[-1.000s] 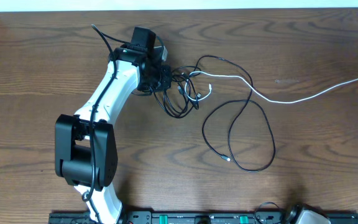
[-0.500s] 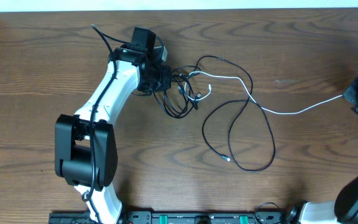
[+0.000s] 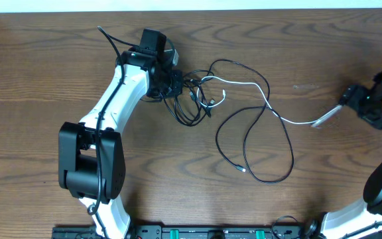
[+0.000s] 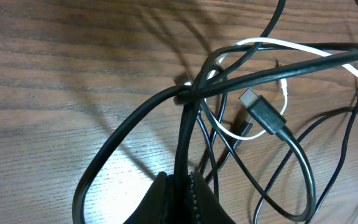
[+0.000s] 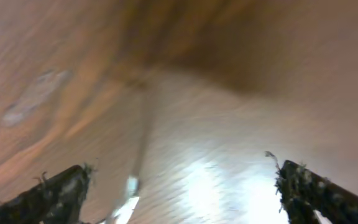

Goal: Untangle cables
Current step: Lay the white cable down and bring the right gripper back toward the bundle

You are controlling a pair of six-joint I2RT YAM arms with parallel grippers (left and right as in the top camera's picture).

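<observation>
Mid-untangle on a dark wood-grain table: toward the far left, the white-armed left gripper, clamped shut on a thin black plug-ended cable right at the edge of the knot. Just beside it to the right, a tight snarl of black loops with a thin white cable threaded through. Seen from the left wrist, a flat black plug lying over a curl of the white strand. Out from the snarl, a second long black cable sprawled in open loops toward mid-table, and the white one trailing rightward to a loose end near the right edge. There, the black right gripper, jaws spread wide and holding nothing, the white end close by but apart from them, blurred in the wrist view.

Judged as the pull-out stage: white strand part-way drawn, knot not yet undone. To do it well, keep the left pinch firm as the anchor. Take the white cable close behind its tip, not mid-span, and draw straight away from the knot, low and slow. Stop at any tightening of the black loops or snagging of the flat plug, then slacken and lift a loop instead of hauling
</observation>
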